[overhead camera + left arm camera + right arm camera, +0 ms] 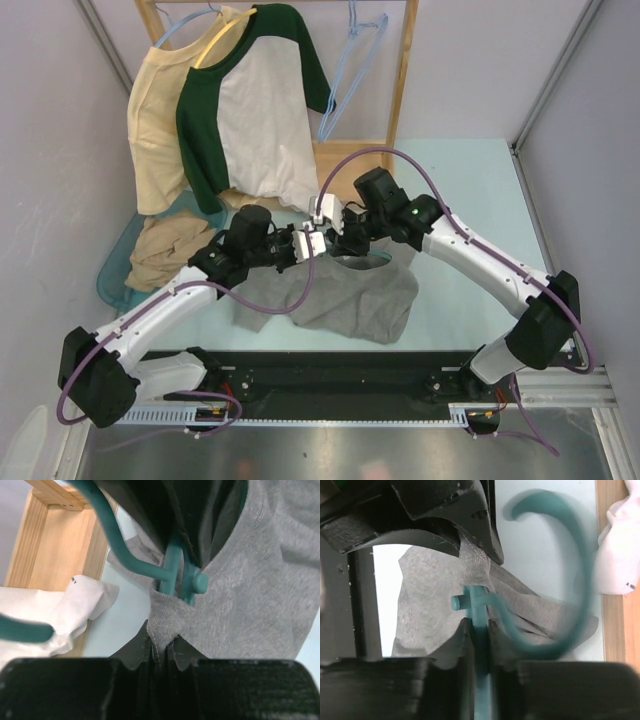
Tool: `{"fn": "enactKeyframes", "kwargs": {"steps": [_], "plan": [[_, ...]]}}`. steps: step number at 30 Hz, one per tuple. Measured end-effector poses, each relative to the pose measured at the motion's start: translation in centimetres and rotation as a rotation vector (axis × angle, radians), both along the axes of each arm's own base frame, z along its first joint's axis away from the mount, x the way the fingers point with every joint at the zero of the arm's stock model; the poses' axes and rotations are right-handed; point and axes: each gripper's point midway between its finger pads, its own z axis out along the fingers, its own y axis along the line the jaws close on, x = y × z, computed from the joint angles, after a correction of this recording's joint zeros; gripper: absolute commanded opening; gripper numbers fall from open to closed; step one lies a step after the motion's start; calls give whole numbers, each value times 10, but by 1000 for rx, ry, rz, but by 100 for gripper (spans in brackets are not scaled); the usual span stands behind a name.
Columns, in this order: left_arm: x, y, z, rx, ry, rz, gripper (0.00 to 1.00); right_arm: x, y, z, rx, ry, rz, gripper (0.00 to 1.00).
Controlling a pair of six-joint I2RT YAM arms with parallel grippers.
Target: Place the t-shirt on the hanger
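Note:
The heather-grey t-shirt [350, 300] lies crumpled on the table between my arms. My left gripper [312, 243] is shut on its neck edge, and in the left wrist view the collar fabric [162, 630] is pinched between the jaws [162, 647]. My right gripper [335, 232] is shut on the stem of the teal hanger [479, 605], just below its hook [570, 580]. The two grippers almost touch. In the left wrist view the hanger's stem [172, 565] stands at the shirt's neck opening [250, 595]. Most of the hanger's arms are hidden under the fabric.
A wooden rack [405, 80] stands at the back with a pale yellow shirt [155, 120], a green-and-white raglan shirt [255, 110] and pale blue hangers [355, 60]. A teal basket [115, 275] with tan clothes [170, 250] sits at the left.

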Motion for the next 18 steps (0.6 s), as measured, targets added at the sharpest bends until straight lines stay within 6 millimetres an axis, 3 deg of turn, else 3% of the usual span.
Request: {"fn": "enactKeyframes", "kwargs": {"steps": [3,12,18], "plan": [[-2,3,-2,20,-13,-16,1,-2,-1,-1,-9,-6,25,0],[-1,11,5,-16,-26,-38,22,1,-2,4,41,-25,51,0],[23,58,8,-10,28,78,27,24,-41,11,30,-58,-51,0]]}}
